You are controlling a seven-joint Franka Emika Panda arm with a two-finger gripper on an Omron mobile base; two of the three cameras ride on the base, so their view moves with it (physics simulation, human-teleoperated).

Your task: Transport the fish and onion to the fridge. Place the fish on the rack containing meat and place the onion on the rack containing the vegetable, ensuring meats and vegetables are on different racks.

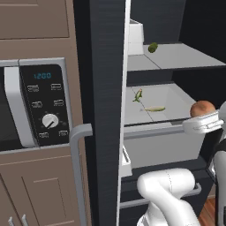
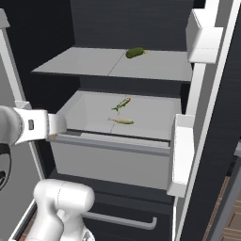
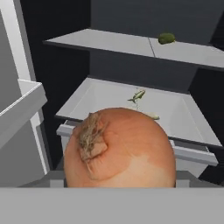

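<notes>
claw [image 1: 204,118]: I've got it pinching the onion [image 1: 202,108], held up in front of the open fridge [image 2: 141,28], out past the right front corner of the lower shelf in my left base view
onion close up: in the hand view it sits right in front of the lens, root end facing me
fish [image 2: 123,121]: lying flat on the lower shelf [image 2: 155,120], roughly mid-shelf
second fish [image 2: 121,104]: smaller, greenish, just behind the first one, toward the back edge of that shelf
vegetable [image 2: 134,52]: small olive-green lump near the back edge of the upper shelf [image 2: 94,63]
oven [image 1: 44,106]: to the left of the fridge door, set in the brown cabinet
</notes>
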